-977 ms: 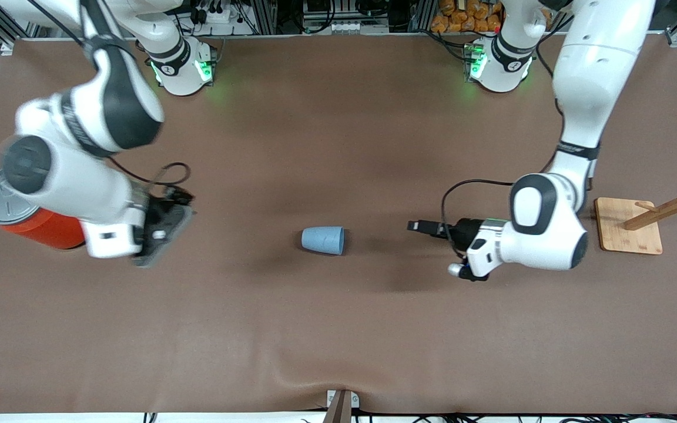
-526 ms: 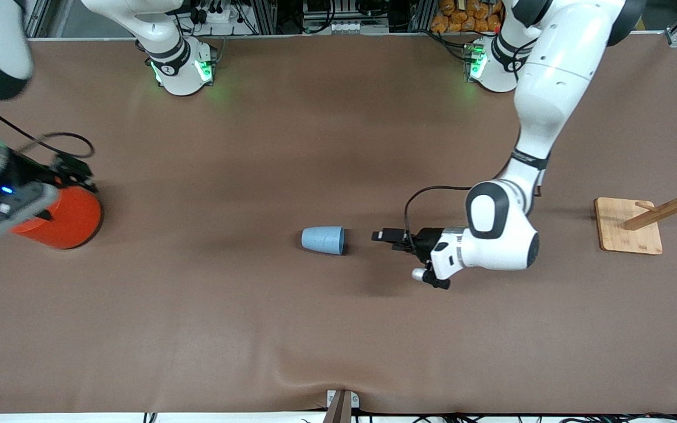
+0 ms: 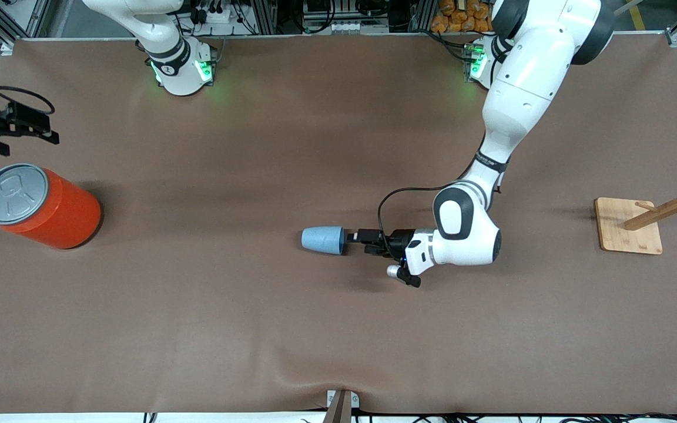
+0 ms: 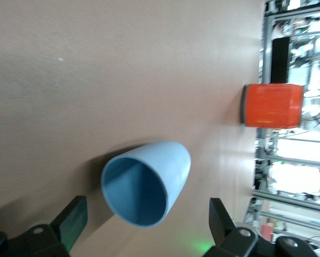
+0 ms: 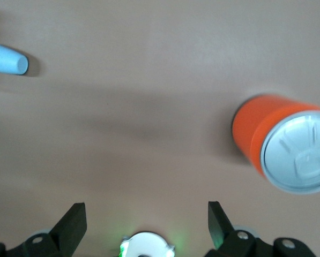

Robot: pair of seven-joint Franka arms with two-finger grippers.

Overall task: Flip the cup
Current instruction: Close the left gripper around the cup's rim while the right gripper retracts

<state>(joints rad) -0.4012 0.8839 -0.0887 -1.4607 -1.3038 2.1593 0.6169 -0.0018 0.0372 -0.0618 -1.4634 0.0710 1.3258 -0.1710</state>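
- cup lies on its side mid-desk, mouth toward the left arm's end, narrow base toward the orange can
- left pincer low at the cup's mouth, fingers spread wide either side of the rim, gripping nothing
- right pincer up over the desk edge at the right arm's end, near the can, fingers wide apart, empty
- wooden rack at the left arm's end
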